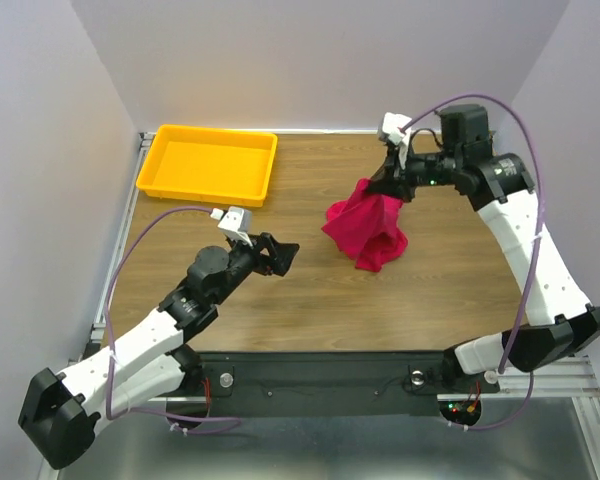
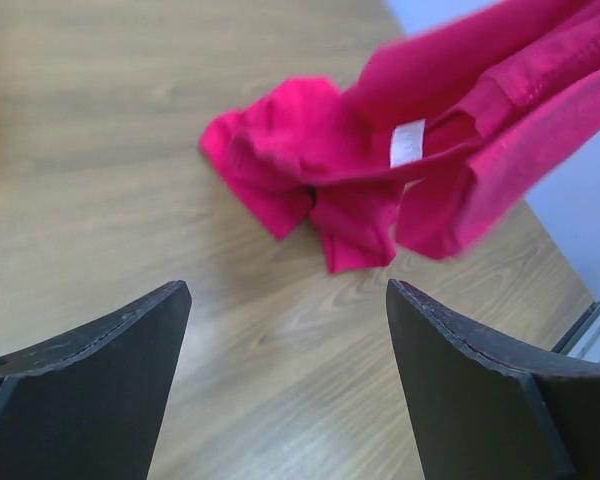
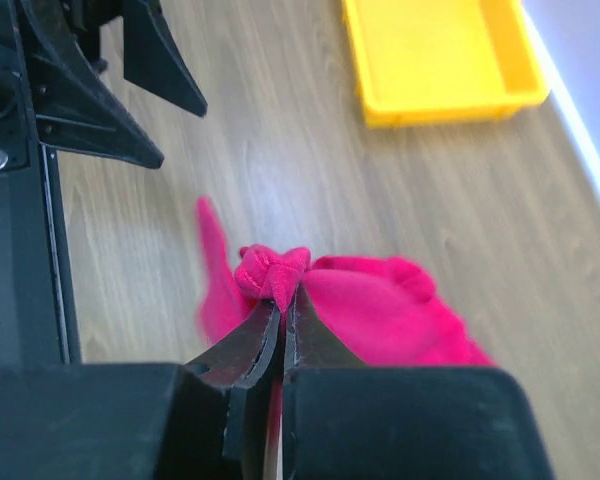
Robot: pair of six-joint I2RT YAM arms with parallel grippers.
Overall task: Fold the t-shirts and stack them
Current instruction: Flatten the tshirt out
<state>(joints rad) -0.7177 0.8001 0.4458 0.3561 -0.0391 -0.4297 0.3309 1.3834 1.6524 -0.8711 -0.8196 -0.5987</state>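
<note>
Top external view shows a shallow rectangular tray (image 1: 210,165) of glossy yellow plastic at the far left corner of the desk (image 1: 430,290). It has a raised rim and rounded corners, and its smooth yellow floor shows from wall to wall. The desk top is brown with a straight wood grain.

The single t-shirt (image 1: 365,230) is outside the tray, well apart from it to the right, near the middle of the desk. It is soft crimson-pink cloth, drawn up into a wrinkled cone. Its peak is pinched in the right end effector (image 1: 395,185) and its lower folds are bunched on the wood.

In the right wrist view the dark, tapered fingers of the right end effector (image 3: 280,300) are pressed together on a small knot of the t-shirt (image 3: 380,310), with the rest of the cloth spilling below and to the right.

The left end effector (image 1: 280,255) is just left of the shirt, apart from it, holding nothing. In its own wrist view the left end effector (image 2: 288,290) has its two matte black fingers spread wide over bare wood. Beyond them, the t-shirt (image 2: 320,170) shows hemmed edges and a small white neck label (image 2: 407,143). Part of the cloth is blurred.
</note>
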